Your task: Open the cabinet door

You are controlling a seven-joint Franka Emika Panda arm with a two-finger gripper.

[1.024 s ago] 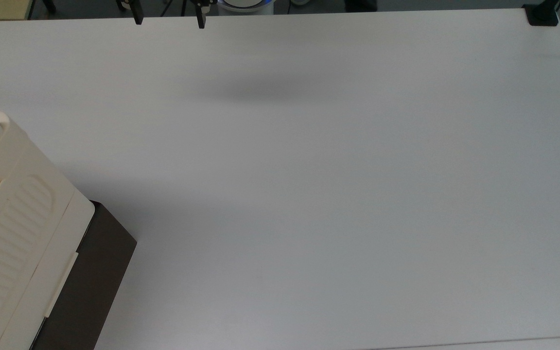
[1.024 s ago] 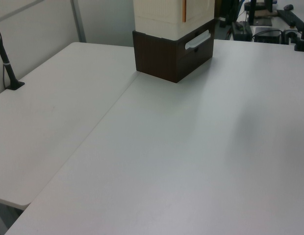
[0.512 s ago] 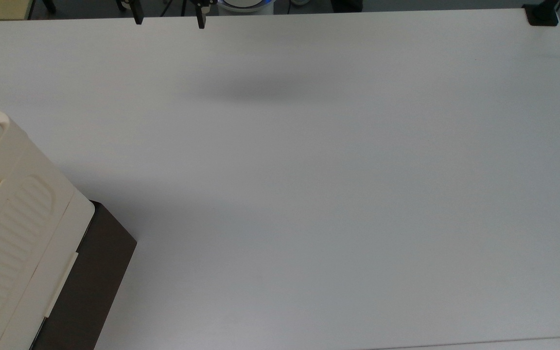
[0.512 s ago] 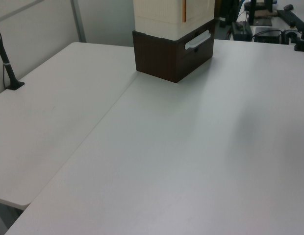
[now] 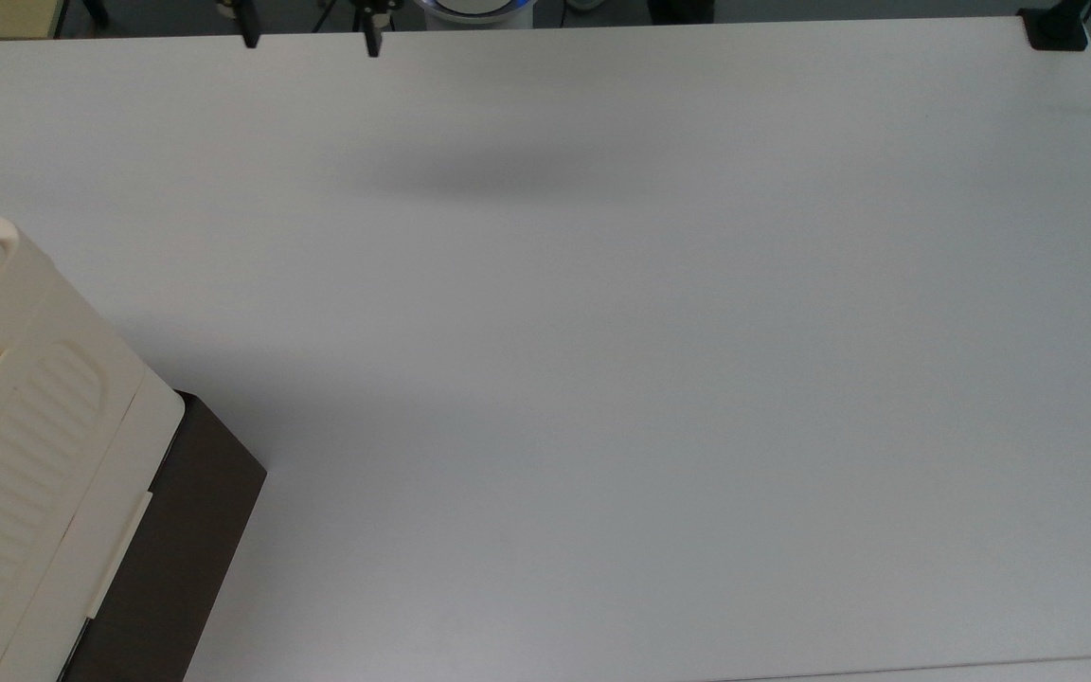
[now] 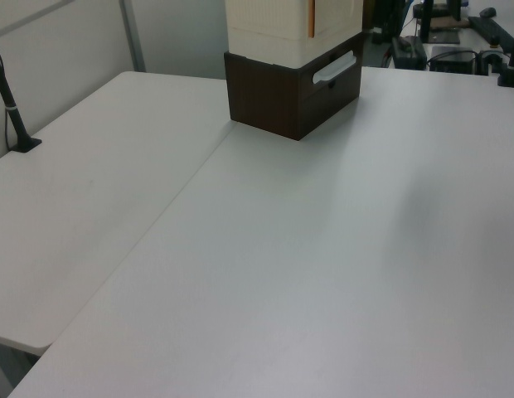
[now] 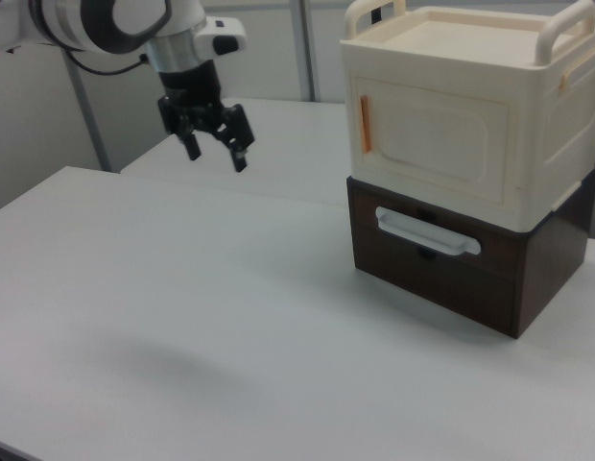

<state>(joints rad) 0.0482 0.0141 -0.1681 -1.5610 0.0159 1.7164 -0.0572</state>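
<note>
We see the tool [image 7: 219, 153] hanging above the worktop [image 7: 182, 317] with fingers spread wide, gripping nothing. Well to its side in the right view's right stands the cabinet [image 7: 461, 125]; its door looks closed, as far as we can tell.

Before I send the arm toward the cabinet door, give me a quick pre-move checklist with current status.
1. Gripper open: ok, fingers spread and holding nothing.
2. Gripper apart from the cabinet: ok, it hangs in the air toward the right view's left.
3. Path over the table: ok, bare surface between them.
4. Door shut: ok, the cream door panel sits flush.
5. Orange handle strip reachable: ok, upright at the door's edge, on the right view's left.
6. Cabinet fixed to the brown drawer base: cannot tell.
</note>
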